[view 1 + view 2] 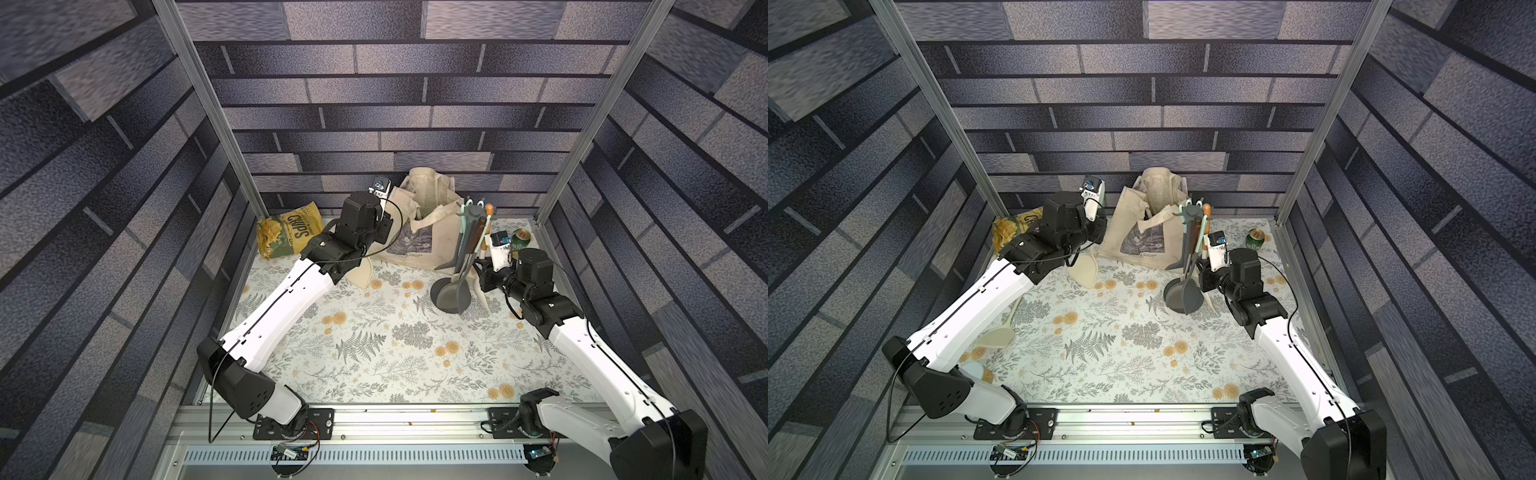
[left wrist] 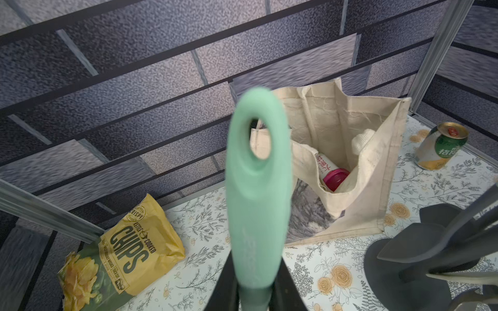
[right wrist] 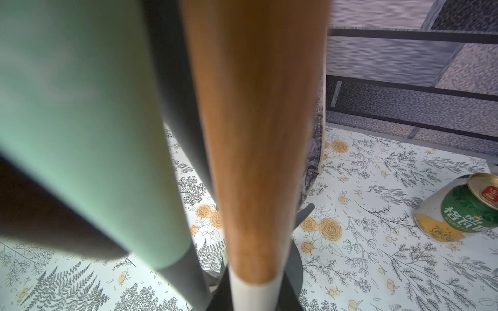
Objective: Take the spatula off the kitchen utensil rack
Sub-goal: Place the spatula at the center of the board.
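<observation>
Spatula (image 3: 258, 134) with wooden handle and white blade hangs at the dark grey kitchen utensil rack (image 1: 473, 213), right gripper (image 3: 256, 296) clamped round its handle! Left gripper (image 2: 254, 294) is closed on a mint-green utensil handle (image 2: 257, 188), well apart from the rack. Behind, a yellow bag (image 2: 129, 250) reads "KETTLE COOKED CHIPS", a green-gold can (image 3: 458, 212) carries Chinese lettering, a beige canvas tote (image 2: 372, 167) stands open.

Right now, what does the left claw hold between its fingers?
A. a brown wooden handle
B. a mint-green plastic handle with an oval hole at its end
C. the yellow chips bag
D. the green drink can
B: in the left wrist view the left claw is shut on the mint-green plastic handle with an oval hole, with one dark finger on each side of it.
</observation>
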Robot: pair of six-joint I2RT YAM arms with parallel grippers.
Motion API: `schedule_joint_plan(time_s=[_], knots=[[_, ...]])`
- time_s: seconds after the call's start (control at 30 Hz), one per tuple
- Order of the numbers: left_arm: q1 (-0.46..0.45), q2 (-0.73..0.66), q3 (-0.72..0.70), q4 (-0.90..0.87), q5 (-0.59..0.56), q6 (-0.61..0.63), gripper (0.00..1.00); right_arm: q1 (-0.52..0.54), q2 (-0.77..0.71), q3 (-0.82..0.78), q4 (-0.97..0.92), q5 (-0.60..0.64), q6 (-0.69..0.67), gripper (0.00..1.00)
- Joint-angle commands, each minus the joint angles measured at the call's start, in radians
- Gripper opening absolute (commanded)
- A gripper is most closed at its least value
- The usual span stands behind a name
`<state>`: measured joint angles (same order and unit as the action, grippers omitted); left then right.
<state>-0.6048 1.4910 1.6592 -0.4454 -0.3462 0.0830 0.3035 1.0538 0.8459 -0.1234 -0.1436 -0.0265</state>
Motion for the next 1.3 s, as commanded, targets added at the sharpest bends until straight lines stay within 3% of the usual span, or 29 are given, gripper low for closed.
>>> schedule_joint_plan(time_s=[0.0, 0.4, 0.9, 1.27], knots=[[0.021, -0.050, 0.037, -0.060, -0.062, 0.005, 0.00, 0.009, 0.015, -0.022, -0.035, -0.025, 0.003, 0.09], [0.109, -0.025, 0.107, -0.241, -0.126, -0.057, 0.00, 0.009, -0.003, -0.023, -0.048, -0.012, -0.001, 0.09], [0.237, 0.036, 0.159, -0.438, -0.066, -0.147, 0.00, 0.009, -0.009, -0.022, -0.055, -0.011, -0.001, 0.09], [0.304, 0.112, 0.125, -0.470, -0.018, -0.163, 0.00, 0.009, -0.017, -0.026, -0.055, -0.006, 0.000, 0.09]])
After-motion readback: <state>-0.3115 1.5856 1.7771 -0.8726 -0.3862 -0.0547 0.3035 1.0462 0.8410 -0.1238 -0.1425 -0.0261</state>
